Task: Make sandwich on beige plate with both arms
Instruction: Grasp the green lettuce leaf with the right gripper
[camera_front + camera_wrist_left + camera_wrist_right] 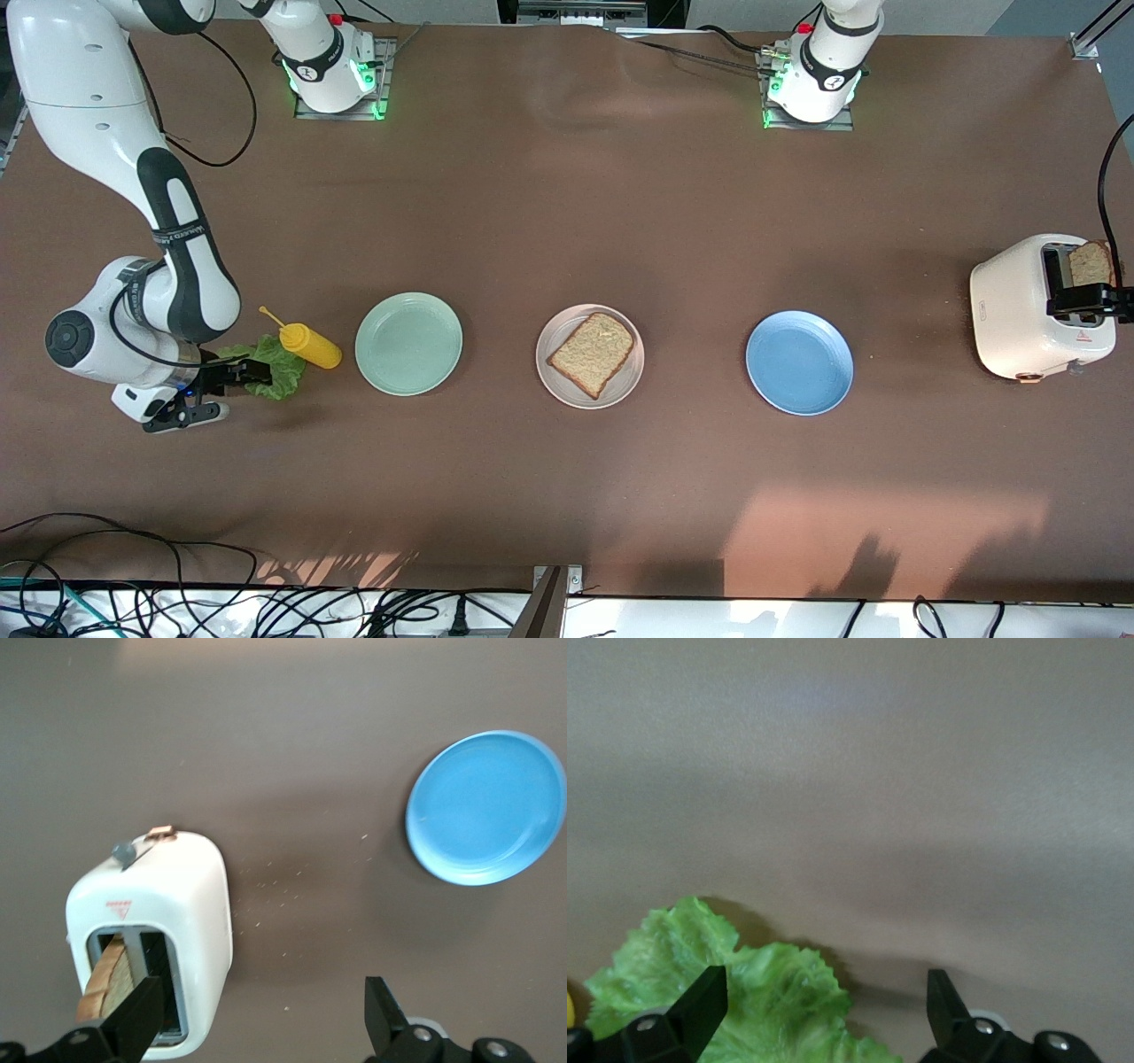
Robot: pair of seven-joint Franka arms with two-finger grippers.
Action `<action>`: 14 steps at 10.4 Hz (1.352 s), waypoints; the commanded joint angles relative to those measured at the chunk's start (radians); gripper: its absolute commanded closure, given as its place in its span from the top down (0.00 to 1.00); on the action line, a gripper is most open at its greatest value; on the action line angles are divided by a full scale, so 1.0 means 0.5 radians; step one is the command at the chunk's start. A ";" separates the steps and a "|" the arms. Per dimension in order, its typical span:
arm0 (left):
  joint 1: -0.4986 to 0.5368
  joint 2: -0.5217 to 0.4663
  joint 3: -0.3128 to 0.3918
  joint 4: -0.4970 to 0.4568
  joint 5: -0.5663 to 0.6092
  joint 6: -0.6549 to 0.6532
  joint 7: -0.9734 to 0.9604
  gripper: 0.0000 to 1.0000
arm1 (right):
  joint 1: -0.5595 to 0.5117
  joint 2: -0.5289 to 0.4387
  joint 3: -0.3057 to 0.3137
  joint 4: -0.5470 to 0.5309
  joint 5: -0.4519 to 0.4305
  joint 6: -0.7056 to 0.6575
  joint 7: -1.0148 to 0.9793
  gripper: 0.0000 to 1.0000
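A brown table (567,221) spreads under me, my two bases bolted along its 12 o'clock edge as the front camera sees it. Three plates sit in a row across the middle: a mint plate (408,343) toward my right arm's end, the beige plate (590,356) in the centre, and a blue plate (799,361) toward my left arm's end. One toast slice (592,354) lies flat on the beige plate, nothing on top of it. My right gripper (190,399) hangs low at 9 o'clock from the beige plate, fingers (700,1005) spread wide over the edge of the lettuce (270,365), gripping nothing. The lettuce lies on the table just beside the mint plate, touching a yellow squeeze bottle (306,344) that lies tipped on its side. My left gripper (1090,301) is at 3 o'clock, over the white toaster (1019,310) well apart from the blue plate; its fingers (137,1023) stand apart, one at the slot, and hold nothing. A second slice (1090,262) stands up out of the toaster slot, tilted. Crumbs are scattered on the table between the toaster and the blue plate.
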 commanded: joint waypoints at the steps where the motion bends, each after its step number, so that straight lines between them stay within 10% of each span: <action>1: 0.001 -0.009 -0.114 0.111 -0.017 -0.027 -0.021 1.00 | -0.013 -0.076 0.013 -0.134 0.107 0.028 -0.130 1.00; 3: -0.020 -0.031 -0.193 0.218 -0.023 -0.014 -0.006 1.00 | -0.013 -0.076 0.010 -0.134 0.160 0.022 -0.329 0.78; 6: -0.036 -0.092 -0.237 0.280 -0.029 -0.021 -0.006 1.00 | -0.013 -0.098 0.007 -0.131 0.157 0.001 -0.413 0.00; 14: -0.011 -0.098 -0.314 0.280 -0.007 -0.024 -0.003 1.00 | -0.013 -0.340 0.004 -0.128 0.135 -0.327 -0.413 0.00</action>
